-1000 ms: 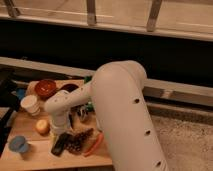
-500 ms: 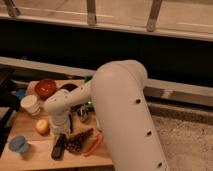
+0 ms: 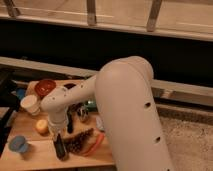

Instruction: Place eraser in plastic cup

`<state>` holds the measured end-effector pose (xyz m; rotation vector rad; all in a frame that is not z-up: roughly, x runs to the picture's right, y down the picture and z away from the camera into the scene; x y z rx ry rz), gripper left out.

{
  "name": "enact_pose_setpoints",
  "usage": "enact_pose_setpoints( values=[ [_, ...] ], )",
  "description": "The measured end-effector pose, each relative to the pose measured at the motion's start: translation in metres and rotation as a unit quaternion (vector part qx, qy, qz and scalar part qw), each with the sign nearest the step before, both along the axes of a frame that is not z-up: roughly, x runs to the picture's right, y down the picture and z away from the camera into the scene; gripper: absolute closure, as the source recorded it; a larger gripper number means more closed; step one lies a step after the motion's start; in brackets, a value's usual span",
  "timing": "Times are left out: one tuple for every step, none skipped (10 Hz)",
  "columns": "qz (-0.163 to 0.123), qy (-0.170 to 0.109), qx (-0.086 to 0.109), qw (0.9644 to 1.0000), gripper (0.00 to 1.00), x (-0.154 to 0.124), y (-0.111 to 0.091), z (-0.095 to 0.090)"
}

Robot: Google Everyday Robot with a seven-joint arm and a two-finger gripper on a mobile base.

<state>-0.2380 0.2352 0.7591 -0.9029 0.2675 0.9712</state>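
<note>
Eraser (image 3: 60,148) hangs just above the counter near the front edge, the hand (image 3: 58,136) closed tight on its far end from above — the plastic cup (image 3: 19,145) stands apart on the left, a pine cone (image 3: 80,142) and carrot (image 3: 95,145) sit just right — with a white cup (image 3: 31,105) and red bowl (image 3: 46,86) farther back.

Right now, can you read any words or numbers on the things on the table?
None: no word, number or label can be read anywhere.
The plastic cup, eraser, white cup and red bowl show no print I can make out.
The gripper is shut, holding the eraser up.
</note>
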Motion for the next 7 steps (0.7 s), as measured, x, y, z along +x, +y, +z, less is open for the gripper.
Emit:
enact_pose_setpoints(
  values=[
    [0.001, -0.005, 0.003, 1.0, 1.0, -0.001, -0.002, -0.002],
    [0.004, -0.019, 0.008, 0.9998, 1.0, -0.001, -0.009, -0.005],
    [0.01, -0.04, 0.012, 0.9991, 1.0, -0.003, -0.019, -0.011],
    [0.016, -0.068, 0.02, 0.9973, 1.0, -0.005, -0.034, -0.018],
    [0.018, -0.089, 0.025, 0.9956, 1.0, -0.011, -0.044, -0.025],
    [0.02, -0.121, 0.031, 0.992, 1.0, -0.021, -0.057, -0.034],
    [0.023, -0.151, 0.039, 0.9876, 1.0, -0.033, -0.071, -0.042]
  ],
)
